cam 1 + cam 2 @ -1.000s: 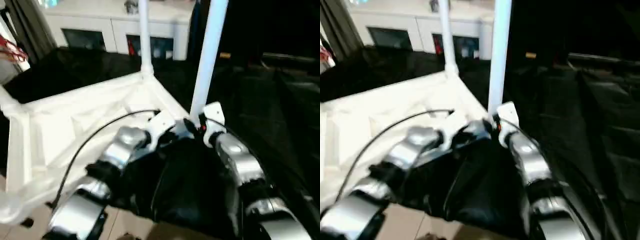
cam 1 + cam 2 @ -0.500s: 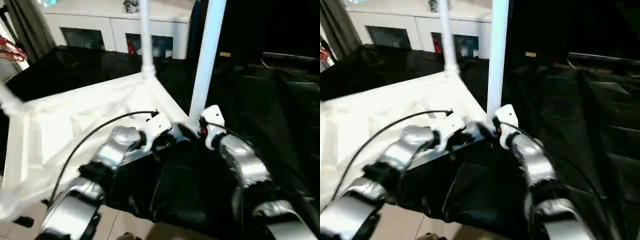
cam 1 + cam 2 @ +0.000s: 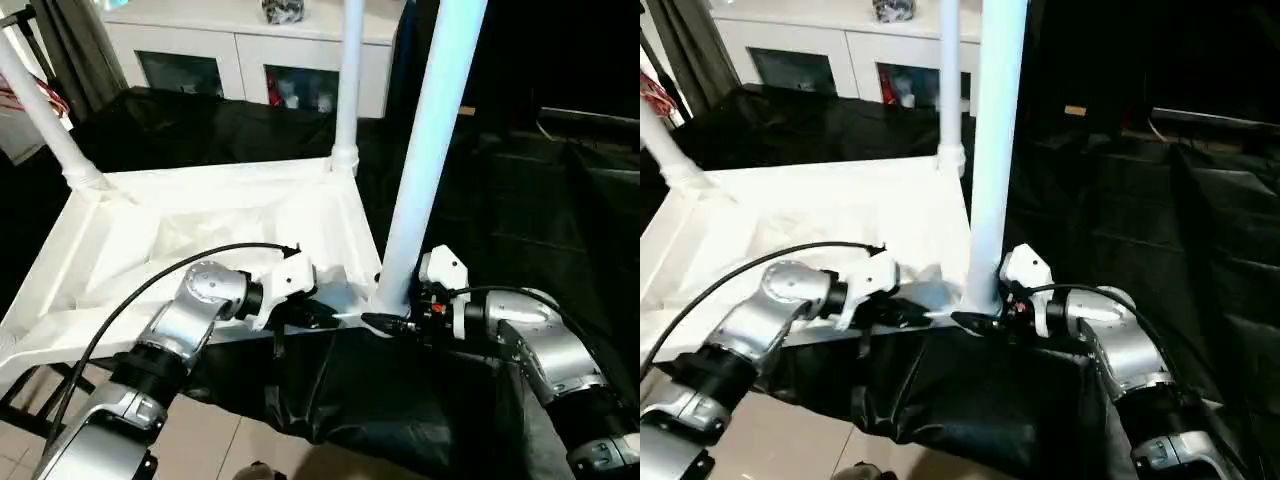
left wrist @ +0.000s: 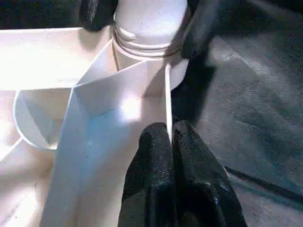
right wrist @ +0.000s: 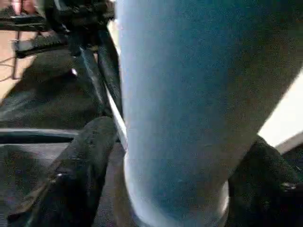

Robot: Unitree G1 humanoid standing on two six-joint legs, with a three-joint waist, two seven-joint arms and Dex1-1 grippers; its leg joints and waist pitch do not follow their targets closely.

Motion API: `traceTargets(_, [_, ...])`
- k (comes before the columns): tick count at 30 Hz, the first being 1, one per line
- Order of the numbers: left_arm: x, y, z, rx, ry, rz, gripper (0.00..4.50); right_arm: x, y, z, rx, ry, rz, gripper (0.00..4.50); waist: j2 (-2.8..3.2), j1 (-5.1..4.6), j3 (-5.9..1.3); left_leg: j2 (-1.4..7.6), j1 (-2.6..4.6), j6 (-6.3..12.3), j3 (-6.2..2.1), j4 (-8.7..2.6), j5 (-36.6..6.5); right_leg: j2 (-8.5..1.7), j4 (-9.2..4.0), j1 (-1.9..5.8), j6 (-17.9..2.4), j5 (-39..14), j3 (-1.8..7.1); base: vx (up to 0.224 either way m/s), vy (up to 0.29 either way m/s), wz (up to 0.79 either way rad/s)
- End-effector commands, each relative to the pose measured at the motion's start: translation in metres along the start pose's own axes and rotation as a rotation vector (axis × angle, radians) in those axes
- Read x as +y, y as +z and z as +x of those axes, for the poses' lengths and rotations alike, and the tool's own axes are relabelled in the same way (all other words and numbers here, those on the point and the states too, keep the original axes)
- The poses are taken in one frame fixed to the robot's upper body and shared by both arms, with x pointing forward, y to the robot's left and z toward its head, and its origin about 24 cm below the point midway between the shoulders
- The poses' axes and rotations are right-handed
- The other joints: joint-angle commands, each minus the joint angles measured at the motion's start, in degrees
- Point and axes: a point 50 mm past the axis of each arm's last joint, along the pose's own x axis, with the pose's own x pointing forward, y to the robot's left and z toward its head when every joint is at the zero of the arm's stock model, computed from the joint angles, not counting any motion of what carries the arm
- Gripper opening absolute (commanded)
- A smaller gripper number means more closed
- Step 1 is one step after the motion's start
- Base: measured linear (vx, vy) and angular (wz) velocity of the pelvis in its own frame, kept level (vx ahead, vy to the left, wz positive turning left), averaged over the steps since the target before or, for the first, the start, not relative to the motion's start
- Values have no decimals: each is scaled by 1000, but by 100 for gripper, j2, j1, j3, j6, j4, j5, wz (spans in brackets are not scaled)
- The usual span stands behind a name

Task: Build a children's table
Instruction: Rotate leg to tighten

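Note:
The children's table top (image 3: 190, 225) lies upside down on black cloth, ribs up. Three white legs stand in its corner sockets: far left (image 3: 42, 118), far right (image 3: 347, 90) and near right (image 3: 428, 170). My left gripper (image 3: 322, 318) is shut on the thin near rim beside the near right corner. The left wrist view shows its fingertips (image 4: 156, 142) pinching that edge. My right gripper (image 3: 384, 318) is at the foot of the near right leg. In the right wrist view its fingers (image 5: 85, 161) lie against both sides of the leg (image 5: 180, 94).
A white cabinet with glass doors (image 3: 250, 55) stands behind the table. Black cloth (image 3: 400, 400) covers the support and hangs over its near edge, with tiled floor (image 3: 25, 440) below on the left. A black cable (image 3: 130, 300) loops over my left forearm. Dark curtains (image 3: 70, 45) hang at far left.
The camera has swung, so the whole picture has shifted and the far left leg has come into view. Both grippers remain at the near right corner of the table top.

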Motion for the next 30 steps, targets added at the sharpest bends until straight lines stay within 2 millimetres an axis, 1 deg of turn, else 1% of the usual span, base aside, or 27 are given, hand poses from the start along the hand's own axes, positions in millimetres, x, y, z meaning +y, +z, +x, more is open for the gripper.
traceTargets(1, [3, 19, -3, -64, -15, 64, 0, 2, 2, -2, -2, 25, -3, 326, -70, 2, -387, 357, 117, 397, -108, -411, -1204, -453, -424, 258, -1308, -1201, 280, 0, 0, 0])
traceTargets(3, [2, 19, -5, -61, -30, 59, 0, 3, 2, -3, 3, 37, -2, 310, -72, 2, -388, 357, 112, 382, -111, -413, -1170, -452, -418, 263, -1325, -1177, 277, 0, 0, 0])
traceTargets(4, [1, 18, -5, -60, -35, 58, 0, 4, 2, -3, 5, 44, 0, 310, -82, 1, -387, 355, 109, 382, -110, -412, -1161, -452, -418, 266, -1326, -1169, 276, 0, 0, 0])
traceTargets(7, [0, 19, -6, -60, -44, 55, 0, 6, 2, -3, 13, 64, 3, 278, -78, 7, -390, 355, 104, 402, -110, -408, -1119, -456, -411, 270, -1324, -1128, 276, 0, 0, 0])
traceTargets(9, [0, 19, -7, -60, -43, 52, 0, 7, 1, -3, 19, 71, 2, 273, -76, 8, -391, 353, 103, 418, -108, -403, -1104, -453, -412, 265, -1318, -1117, 274, 0, 0, 0])
traceTargets(12, [-1, 18, -6, -62, -39, 46, 0, 9, 0, -2, 24, 79, 3, 249, -72, 4, -390, 353, 107, 396, -114, -408, -1128, -454, -416, 265, -1300, -1195, 274, 0, 0, 0])
traceTargets(13, [-1, 18, -6, -64, -37, 42, 0, 10, -1, -1, 24, 82, 4, 249, -71, 3, -388, 351, 111, 387, -110, -406, -1146, -453, -422, 261, -1299, -1206, 274, 0, 0, 0])
traceTargets(16, [-1, 18, -4, -72, -23, 32, 0, 13, -3, 1, 23, 86, 15, 216, -66, 4, -389, 351, 111, 367, -113, -409, -1170, -450, -422, 264, -1289, -1207, 276, 0, 0, 0])
traceTargets(17, [0, 18, -3, -73, -13, 30, 0, 14, -3, 2, 20, 84, 19, 216, -58, 8, -394, 349, 112, 368, -116, -405, -1151, -455, -418, 268, -1294, -1176, 278, 0, 0, 0])
traceTargets(19, [2, 19, -1, -71, 10, 28, 0, 15, -4, 4, 13, 76, 28, 206, -65, 2, -389, 344, 106, 369, -113, -404, -1150, -455, -425, 267, -1301, -1174, 275, 0, 0, 0])
traceTargets(20, [4, 19, 0, -68, 29, 27, 0, 16, -5, 6, 6, 73, 33, 200, -53, 3, -390, 344, 111, 359, -117, -406, -1175, -453, -427, 267, -1295, -1214, 275, 0, 0, 0])
traceTargets(22, [6, 20, 2, -66, 49, 24, 0, 18, -5, 8, 0, 73, 38, 200, -58, 1, -378, 348, 126, 329, -115, -414, -1266, -454, -451, 255, -1276, -1322, 278, 0, 0, 0])
traceTargets(23, [8, 21, 5, -64, 73, 18, 0, 19, -5, 10, -7, 71, 48, 199, -64, 0, -379, 345, 126, 317, -118, -415, -1286, -454, -454, 261, -1265, -1368, 276, 0, 0, 0])
traceTargets(24, [13, 23, 13, -58, 127, 11, 0, 21, -7, 16, -22, 50, 67, 199, -41, -4, -368, 343, 136, 278, -114, -424, -1378, -447, -485, 245, -1213, -1519, 279, 0, 0, 0])
traceTargets(25, [15, 25, 16, -56, 145, 9, 0, 22, -8, 18, -27, 39, 76, 199, -51, 7, -367, 337, 170, 229, -114, -421, -1462, -454, -503, 233, -1188, -1650, 283, 0, 0, 0])
traceTargets(26, [16, 25, 18, -56, 155, 8, 0, 22, -8, 19, -30, 33, 81, 199, -49, 2, -367, 338, 166, 214, -117, -424, -1464, -456, -503, 236, -1183, -1668, 288, 0, 0, 0])
traceTargets(27, [18, 29, 25, -58, 181, 1, 0, 23, -9, 25, -35, 9, 92, 199, -56, 1, -362, 329, 149, 201, -124, -430, -1482, -467, -514, 253, -1147, -1770, 283, 0, 0, 0])
traceTargets(28, [19, 30, 27, -58, 186, -1, 0, 23, -9, 27, -37, 2, 95, 199, -40, 1, -357, 329, 149, 193, -125, -433, -1492, -464, -524, 244, -1120, -1832, 282, 0, 0, 0])
traceTargets(29, [19, 31, 30, -58, 194, -3, 0, 23, -10, 29, -41, -8, 98, 199, -52, 1, -354, 330, 168, 158, -131, -439, -1562, -466, -537, 242, -1082, -1947, 279, 0, 0, 0])
traceTargets(30, [22, 34, 35, -55, 233, -13, 0, 21, -11, 36, -34, -67, 121, 198, -47, -2, -348, 326, 152, 156, -140, -446, -1599, -474, -545, 254, -1050, -2028, 275, 0, 0, 0])
